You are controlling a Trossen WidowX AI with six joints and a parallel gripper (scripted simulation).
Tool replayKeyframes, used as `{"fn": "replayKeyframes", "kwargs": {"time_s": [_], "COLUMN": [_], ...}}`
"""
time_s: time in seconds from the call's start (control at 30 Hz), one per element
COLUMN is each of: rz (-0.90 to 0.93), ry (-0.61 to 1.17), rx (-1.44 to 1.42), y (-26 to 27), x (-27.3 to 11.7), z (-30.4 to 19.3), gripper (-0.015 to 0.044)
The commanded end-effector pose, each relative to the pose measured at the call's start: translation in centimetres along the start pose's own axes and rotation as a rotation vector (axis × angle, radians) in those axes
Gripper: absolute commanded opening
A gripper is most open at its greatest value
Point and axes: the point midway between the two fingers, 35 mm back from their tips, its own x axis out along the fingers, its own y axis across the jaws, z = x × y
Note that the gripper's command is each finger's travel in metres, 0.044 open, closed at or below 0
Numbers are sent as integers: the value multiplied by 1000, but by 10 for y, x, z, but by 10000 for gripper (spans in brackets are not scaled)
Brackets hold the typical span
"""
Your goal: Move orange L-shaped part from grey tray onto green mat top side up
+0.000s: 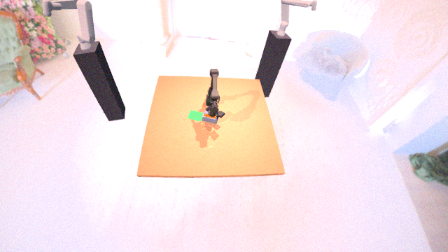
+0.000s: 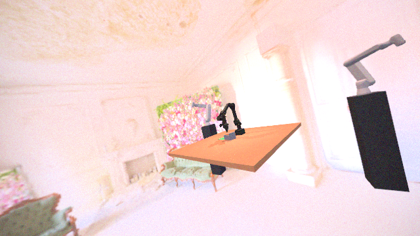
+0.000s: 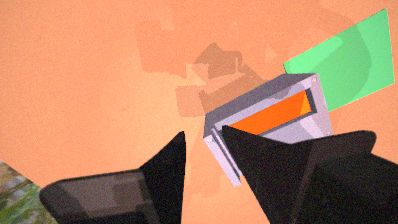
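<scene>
In the view from above, two tall black posts (image 1: 99, 80) are standing, one at each far corner of the orange table (image 1: 210, 147), and each has a pale grey arm on top. Near the middle of the table the green mat (image 1: 195, 115) is lying flat. Just to its right the grey tray (image 1: 209, 120) is sitting, touching the mat's edge or almost touching it. The black robot arm (image 1: 213, 89) is reaching down from the far side and is hanging right over the tray.

From the side view, the arm is bending like an elbow, and the gripper (image 2: 225, 127) is pointing down, a little above the tray (image 2: 230, 136).

In the wrist view, the left finger (image 3: 167, 167) is showing dark over bare table. The right finger (image 3: 260, 160) is covering the near left corner of the tray (image 3: 225, 150). The gripper (image 3: 202, 137) is standing about half open, with only air between the fingers, so it is holding nothing. The orange L-shaped part (image 3: 272, 116) is sitting inside the tray's pocket, low between the grey walls. I cannot tell if one end is tipping up. To the right, behind the tray, the mat (image 3: 350, 60) is peeking out, with a soft shadow lying across it.
</scene>
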Motion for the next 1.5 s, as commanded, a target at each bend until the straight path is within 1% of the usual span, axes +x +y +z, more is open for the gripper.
{"fn": "replayKeyframes", "kwargs": {"time_s": [0.0, 0.33, 0.4, 0.6, 0.87, 1.47], "rz": [-199, -204, -204, -204, -205, -205], "ry": [55, 57, 57, 57, 57, 58], "rx": [-427, -439, -439, -439, -439, -439], "y": [-7, -7, -9, -22, -23, -29], "x": [-37, -36, -24, 32, 37, 66], "z": [-51, -52, -51, -53, -53, -53], "gripper": [180, 180, 180, 180, 180, 180]}}
